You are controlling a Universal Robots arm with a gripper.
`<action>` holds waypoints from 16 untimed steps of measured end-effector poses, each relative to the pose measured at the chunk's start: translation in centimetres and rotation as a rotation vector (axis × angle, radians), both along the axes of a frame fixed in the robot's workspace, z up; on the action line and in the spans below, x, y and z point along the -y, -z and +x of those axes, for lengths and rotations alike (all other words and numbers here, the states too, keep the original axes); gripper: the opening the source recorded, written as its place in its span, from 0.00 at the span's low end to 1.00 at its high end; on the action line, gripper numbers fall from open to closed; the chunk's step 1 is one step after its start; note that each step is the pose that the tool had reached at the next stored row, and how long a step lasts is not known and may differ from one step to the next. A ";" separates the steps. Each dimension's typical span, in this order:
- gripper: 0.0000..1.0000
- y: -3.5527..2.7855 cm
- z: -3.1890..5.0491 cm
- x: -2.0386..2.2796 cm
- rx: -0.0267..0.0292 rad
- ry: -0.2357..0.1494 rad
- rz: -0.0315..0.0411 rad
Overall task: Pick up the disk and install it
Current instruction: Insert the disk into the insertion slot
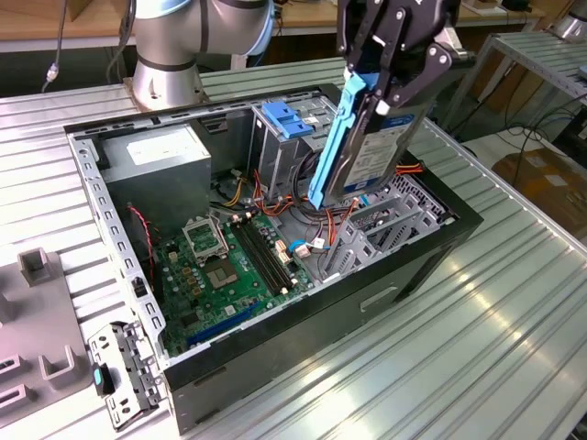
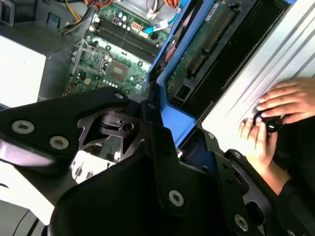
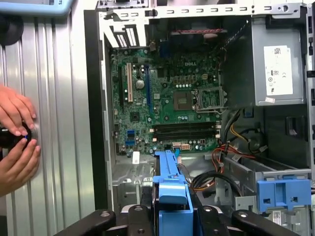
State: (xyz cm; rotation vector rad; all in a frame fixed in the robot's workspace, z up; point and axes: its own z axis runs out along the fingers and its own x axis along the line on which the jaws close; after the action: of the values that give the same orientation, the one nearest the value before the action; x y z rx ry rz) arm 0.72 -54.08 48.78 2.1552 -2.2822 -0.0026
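Note:
The disk [image 1: 367, 151] hangs steeply tilted above the open computer case [image 1: 394, 275], its blue carrier rail [image 1: 332, 137] toward the exterior view's left and its white label facing the exterior view's right. My gripper [image 1: 387, 87] is shut on the disk's upper end. The disk's lower end is just above the metal drive bay [image 1: 381, 229] at the case's near-right corner. In the second wrist view the disk's [image 2: 199, 46] green circuit-board underside and blue rail run away from the black fingers [image 2: 152, 132]. In the first wrist view the blue carrier [image 3: 172, 194] sits between the fingers.
Inside the case lie a green motherboard [image 1: 229, 266], a grey power-supply box [image 1: 160, 156] and a tall cage with a blue latch [image 1: 286, 119], with cables between. A person's hands [image 3: 17, 137] rest on the ribbed table beside the case. Grey fixtures [image 1: 37, 266] stand at the exterior view's left.

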 end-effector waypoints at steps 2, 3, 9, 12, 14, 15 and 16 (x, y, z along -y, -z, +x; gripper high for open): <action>0.37 0.12 0.70 0.10 0.0000 0.000 0.0002; 0.37 0.20 0.76 0.17 0.0002 0.000 0.0001; 0.37 0.60 0.81 0.66 0.0119 -0.004 0.0000; 0.37 0.91 1.08 0.83 0.0120 -0.020 0.0000; 0.37 1.27 2.40 0.97 0.0120 -0.027 0.0001; 0.37 1.40 3.10 1.00 0.0120 -0.028 0.0002; 0.37 1.52 3.71 1.02 0.0120 -0.031 0.0002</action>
State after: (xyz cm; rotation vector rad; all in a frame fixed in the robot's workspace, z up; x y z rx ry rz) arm 4.43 -55.09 47.26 2.1960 -2.2553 0.0102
